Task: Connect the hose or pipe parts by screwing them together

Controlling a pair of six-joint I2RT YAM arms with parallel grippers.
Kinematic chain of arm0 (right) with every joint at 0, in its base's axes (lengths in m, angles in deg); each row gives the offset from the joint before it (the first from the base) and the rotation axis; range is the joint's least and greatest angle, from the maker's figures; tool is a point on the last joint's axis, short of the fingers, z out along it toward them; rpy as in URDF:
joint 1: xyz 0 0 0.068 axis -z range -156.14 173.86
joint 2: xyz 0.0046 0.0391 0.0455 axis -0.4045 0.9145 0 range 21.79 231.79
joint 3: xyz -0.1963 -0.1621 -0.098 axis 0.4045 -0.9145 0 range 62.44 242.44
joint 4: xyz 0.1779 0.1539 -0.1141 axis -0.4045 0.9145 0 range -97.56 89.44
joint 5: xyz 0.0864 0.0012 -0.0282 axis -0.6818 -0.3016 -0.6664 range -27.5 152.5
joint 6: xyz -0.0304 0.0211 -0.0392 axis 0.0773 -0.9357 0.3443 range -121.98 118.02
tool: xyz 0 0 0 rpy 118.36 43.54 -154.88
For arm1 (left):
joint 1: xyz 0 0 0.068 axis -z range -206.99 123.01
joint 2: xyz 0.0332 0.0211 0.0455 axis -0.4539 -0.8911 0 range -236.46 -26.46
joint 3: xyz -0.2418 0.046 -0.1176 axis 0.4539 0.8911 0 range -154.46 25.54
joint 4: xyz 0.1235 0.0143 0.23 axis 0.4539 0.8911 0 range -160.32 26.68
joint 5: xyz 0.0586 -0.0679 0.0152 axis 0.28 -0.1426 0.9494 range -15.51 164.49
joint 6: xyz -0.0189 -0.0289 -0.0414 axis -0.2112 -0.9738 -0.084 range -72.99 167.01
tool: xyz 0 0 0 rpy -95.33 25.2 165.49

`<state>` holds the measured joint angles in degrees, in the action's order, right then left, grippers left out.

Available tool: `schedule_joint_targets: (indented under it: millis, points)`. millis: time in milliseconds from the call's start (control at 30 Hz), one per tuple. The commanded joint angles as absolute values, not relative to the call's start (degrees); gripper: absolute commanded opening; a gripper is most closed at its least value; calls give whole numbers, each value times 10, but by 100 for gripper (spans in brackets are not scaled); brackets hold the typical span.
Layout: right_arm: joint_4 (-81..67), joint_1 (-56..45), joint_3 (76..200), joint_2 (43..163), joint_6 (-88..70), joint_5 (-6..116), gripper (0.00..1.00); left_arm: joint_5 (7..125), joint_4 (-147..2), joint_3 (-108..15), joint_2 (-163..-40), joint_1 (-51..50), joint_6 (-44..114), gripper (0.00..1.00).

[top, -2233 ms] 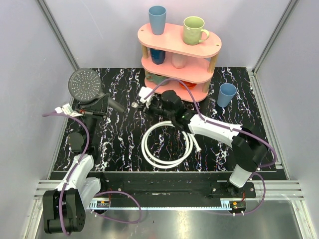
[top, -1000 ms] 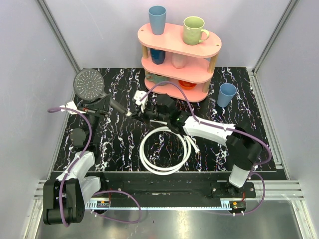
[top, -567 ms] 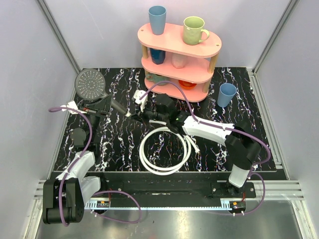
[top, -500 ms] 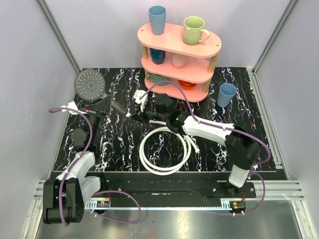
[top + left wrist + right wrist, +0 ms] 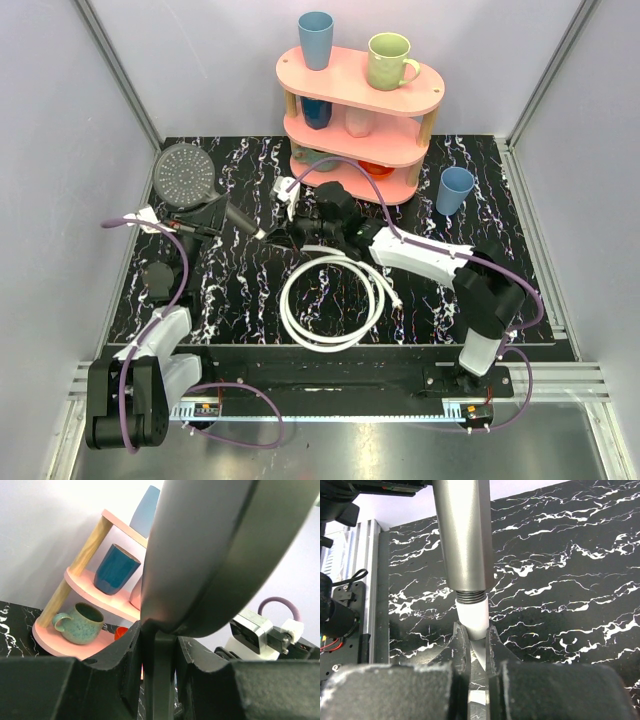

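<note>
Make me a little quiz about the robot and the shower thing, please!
1. True or false: the left tool is shut on the shower head.
2. What does the right tool pinch? A) a banana B) the white hose end C) a purple cable
3. How many cups stand on the top shelf of the pink rack?
Key: 1 true; 2 B; 3 two, the blue cup and the green mug.

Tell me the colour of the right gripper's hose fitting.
The fitting is white; clearest in the right wrist view.
</note>
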<state>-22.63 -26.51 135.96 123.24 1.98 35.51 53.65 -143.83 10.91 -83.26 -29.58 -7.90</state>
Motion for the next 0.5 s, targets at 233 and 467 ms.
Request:
schedule_joint_targets:
  millis: [233,467]
  points:
    - [-282,-228,1409,1218,-56,201,0,413,-1658,88,-887,-286,-96,0]
    - [-324,-197,1412,1235,-101,117,0,400,-1657,75,-908,-277,-77,0]
